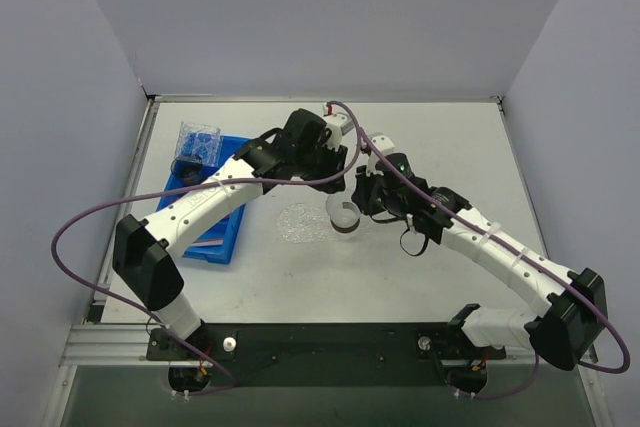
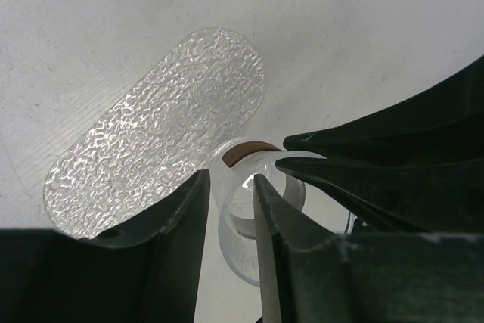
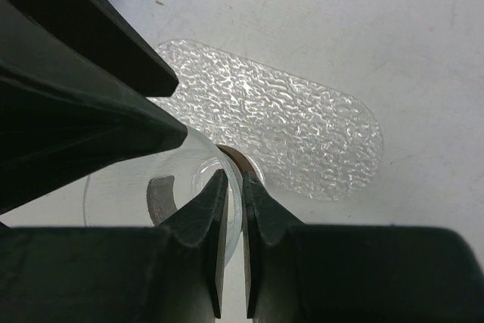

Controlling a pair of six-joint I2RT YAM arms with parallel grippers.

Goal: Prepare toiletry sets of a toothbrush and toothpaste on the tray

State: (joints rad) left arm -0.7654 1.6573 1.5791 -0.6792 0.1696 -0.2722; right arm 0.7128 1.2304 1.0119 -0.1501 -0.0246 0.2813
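Beside tray [image 3: 287, 134], right jaws pinch clear cup [image 1: 344, 217].

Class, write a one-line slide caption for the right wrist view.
Right gripper pinches the wall of a clear cup next to the empty tray.

Bright even light, blurred near tools.

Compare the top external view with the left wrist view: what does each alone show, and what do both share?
Top external only: the blue bin, left of the tray. Left wrist only: the tray's fine bumps, and the wall of the clear cup standing between the left fingers. Shared: tray, cup, and the left gripper and right gripper meeting at the cup.
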